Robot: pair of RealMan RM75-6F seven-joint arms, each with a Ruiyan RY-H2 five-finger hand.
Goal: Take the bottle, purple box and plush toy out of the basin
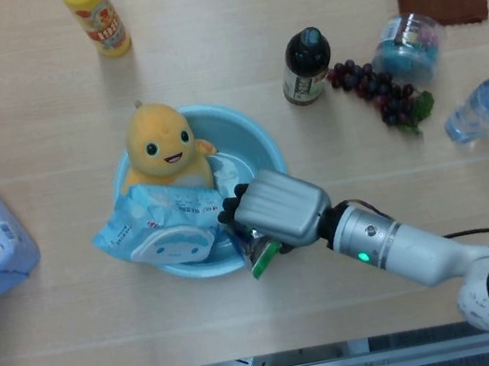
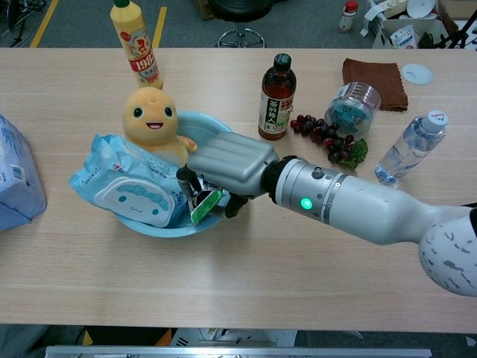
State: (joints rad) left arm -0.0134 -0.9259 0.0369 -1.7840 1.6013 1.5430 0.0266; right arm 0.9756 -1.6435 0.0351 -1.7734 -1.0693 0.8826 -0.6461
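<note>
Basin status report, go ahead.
Right hand at the basin rim, fingers around the green-ended box. Left hand not in view. Plush toy in basin, wet wipes pack lying across it.

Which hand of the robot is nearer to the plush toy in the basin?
The right hand: it reaches into the basin just right of the plush toy. The left hand appears in neither view.

Right hand [image 2: 227, 173] [image 1: 270, 211] palm-down, fingers curled downward, forearm outstretched; left hand unseen.
</note>
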